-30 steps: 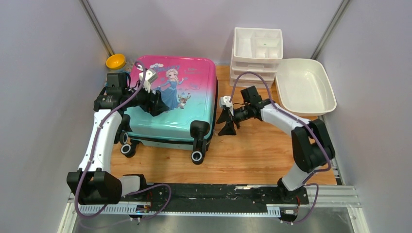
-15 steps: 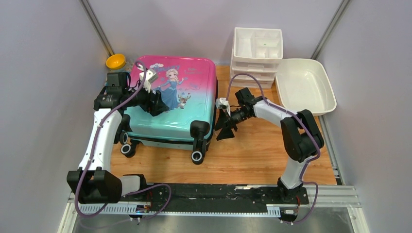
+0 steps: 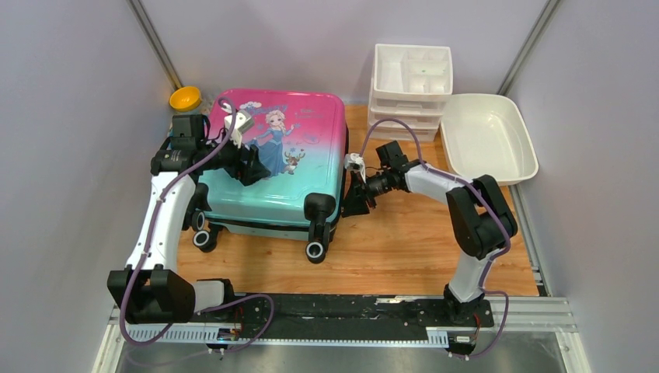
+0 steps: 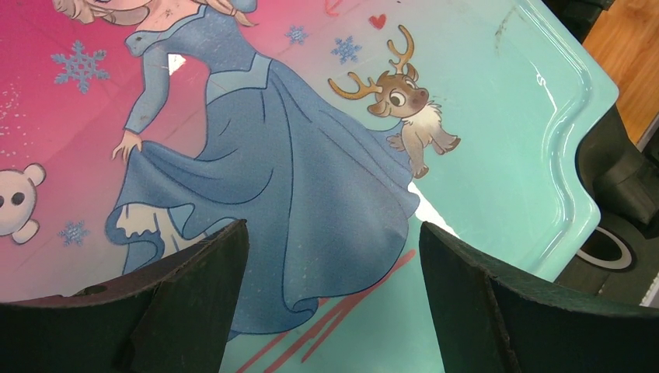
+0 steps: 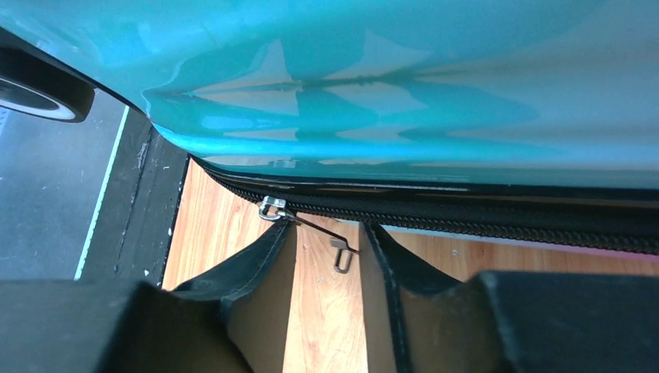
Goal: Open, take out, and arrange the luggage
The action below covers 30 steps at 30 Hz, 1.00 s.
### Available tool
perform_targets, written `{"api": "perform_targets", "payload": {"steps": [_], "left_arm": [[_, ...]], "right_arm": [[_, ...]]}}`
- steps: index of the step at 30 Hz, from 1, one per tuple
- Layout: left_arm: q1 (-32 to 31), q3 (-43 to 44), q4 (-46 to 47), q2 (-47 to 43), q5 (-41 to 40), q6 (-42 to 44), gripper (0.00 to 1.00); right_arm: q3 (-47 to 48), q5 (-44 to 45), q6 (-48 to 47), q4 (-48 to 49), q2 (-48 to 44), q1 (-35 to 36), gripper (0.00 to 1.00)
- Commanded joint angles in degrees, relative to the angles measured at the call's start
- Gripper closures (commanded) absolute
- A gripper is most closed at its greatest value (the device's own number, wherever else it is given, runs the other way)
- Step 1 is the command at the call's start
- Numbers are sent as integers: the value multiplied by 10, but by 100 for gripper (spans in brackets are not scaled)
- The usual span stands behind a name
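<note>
The luggage (image 3: pixel 311 148), a teal-to-pink suitcase with a princess print, lies flat and zipped on the wooden table, its wheels toward the arms. My left gripper (image 3: pixel 252 167) sits over the printed shell (image 4: pixel 497 155), and its jaws (image 4: pixel 334 241) stand wide open with nothing between them. My right gripper (image 3: pixel 353 203) is at the suitcase's right side, just under the black zip (image 5: pixel 505 221). Its jaws (image 5: pixel 326 237) are partly closed with a gap. The thin metal zip pull (image 5: pixel 342 252) hangs in that gap, close to the right finger (image 5: pixel 381 256).
A white drawer organiser (image 3: pixel 412 74) stands at the back right, and a white basin (image 3: pixel 486 136) is beside it. A small yellow bowl (image 3: pixel 185 98) sits behind the suitcase's left corner. Bare wooden table (image 3: pixel 404 249) lies right of the suitcase. Grey walls close in on both sides.
My right gripper moved left up to the suitcase's zip side and its jaws narrowed around the zip pull. The left arm and the suitcase stayed still.
</note>
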Motion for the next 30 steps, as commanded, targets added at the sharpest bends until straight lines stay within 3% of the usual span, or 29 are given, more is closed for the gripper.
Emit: {"api": "perform_targets", "payload": {"steps": [1,4,10,15,22,30], "left_arm": [[0,-8,-39,11,-6,14,11],[0,-16,-33,9,-9,11,11],[2,-22,-19,15,-23,-7,11],[7,-27,4,19,-28,-31,11],[51,-27,15,41,-51,-63,15],[71,-16,17,68,-98,-73,16]], "right_arm": [[-18,-14,28,46,-22,22,67],[-30,17,34,42,-47,21,84],[-73,69,75,79,-106,18,100],[-104,131,147,134,-137,16,100],[-122,292,211,263,-148,6,100],[-100,351,226,315,-127,-14,100]]}}
